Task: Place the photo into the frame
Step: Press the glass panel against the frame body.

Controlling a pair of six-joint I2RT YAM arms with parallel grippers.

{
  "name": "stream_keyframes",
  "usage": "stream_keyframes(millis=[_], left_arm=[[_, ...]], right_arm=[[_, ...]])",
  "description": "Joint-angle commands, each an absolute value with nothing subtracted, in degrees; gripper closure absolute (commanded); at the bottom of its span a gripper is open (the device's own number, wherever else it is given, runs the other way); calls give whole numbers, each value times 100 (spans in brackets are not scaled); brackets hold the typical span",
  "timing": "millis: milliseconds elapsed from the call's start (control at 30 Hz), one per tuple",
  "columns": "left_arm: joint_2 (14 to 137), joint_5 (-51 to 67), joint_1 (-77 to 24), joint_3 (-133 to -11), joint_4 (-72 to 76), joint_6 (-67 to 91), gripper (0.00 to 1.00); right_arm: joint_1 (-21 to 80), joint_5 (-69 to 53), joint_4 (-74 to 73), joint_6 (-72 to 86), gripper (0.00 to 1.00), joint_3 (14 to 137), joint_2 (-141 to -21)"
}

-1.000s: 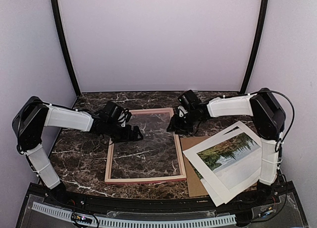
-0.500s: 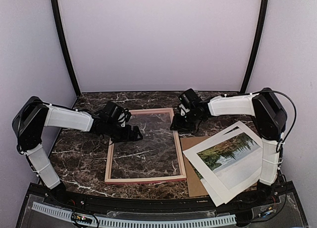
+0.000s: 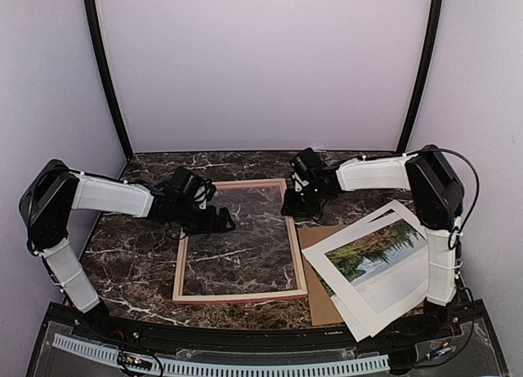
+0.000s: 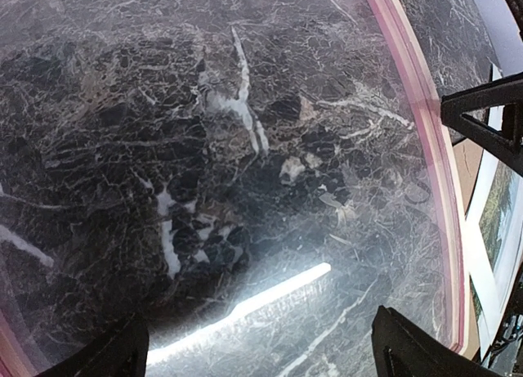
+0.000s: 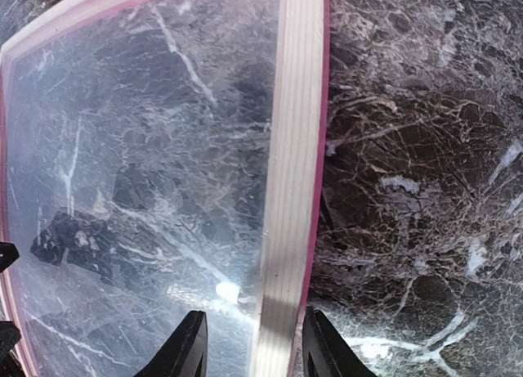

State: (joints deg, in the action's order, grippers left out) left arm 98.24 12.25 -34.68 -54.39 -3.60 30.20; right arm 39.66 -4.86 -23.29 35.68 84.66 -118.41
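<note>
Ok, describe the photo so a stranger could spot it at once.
On the dark marble table, look right of the pink-railed frame, at the near right corner. A tilted stack of flat sheets lies there. The photo is the top one, the only sheet printed with trees and water, unlike the plain brown board beneath.

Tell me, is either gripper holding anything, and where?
Nothing is held: the right gripper straddles the frame's rail with a gap, the left gripper is open over it.
</note>
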Motion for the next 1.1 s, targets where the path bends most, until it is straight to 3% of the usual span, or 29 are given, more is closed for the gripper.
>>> stream_keyframes(millis=[0,667,1067], left_arm=[[9520,1145,-3498,-5495,-598,2900,2],[9428,1045,-3498,-5571,-727,2857,2],[9366,915,-3498,-5619,-868,2788,2]], right_arm=[[4029,-252,-2419,3420,60,8576,-11939],[4337,388,-2585,3282,68,8170,-11867],[4447,707,-2701,3084,65,8057,-11712]])
